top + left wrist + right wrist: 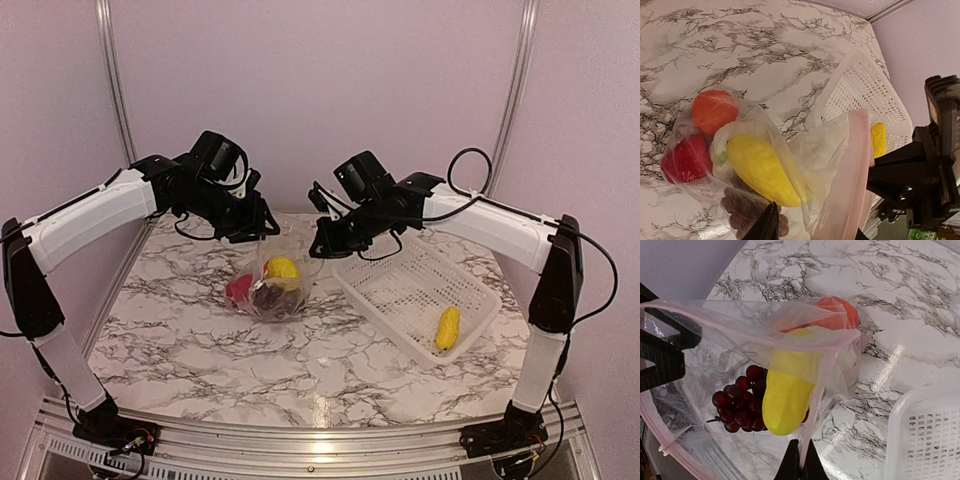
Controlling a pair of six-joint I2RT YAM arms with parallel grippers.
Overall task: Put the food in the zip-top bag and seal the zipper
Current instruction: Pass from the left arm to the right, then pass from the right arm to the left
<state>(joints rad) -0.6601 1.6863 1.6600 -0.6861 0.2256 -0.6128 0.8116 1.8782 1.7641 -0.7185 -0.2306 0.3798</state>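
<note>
The zip-top bag (pixel 272 287) hangs over the marble table between both grippers, its bottom resting on the table. Inside lie a yellow piece (pixel 762 167), an orange fruit (pixel 712 110), a red piece (pixel 687 160) and a dark grape bunch (pixel 737 402). My left gripper (pixel 812 224) is open, its fingers standing apart on either side of the pink zipper (pixel 845 190) and the mouth edge. My right gripper (pixel 800 461) is shut on the bag's other mouth edge, pinching the pink strip. A second yellow piece (pixel 448 327) lies in the basket.
A white lattice basket (pixel 400 285) sits on the table to the right of the bag, close beneath the right arm. The marble table (pixel 200 350) runs to a metal rail at the near edge. Pale walls close off the back.
</note>
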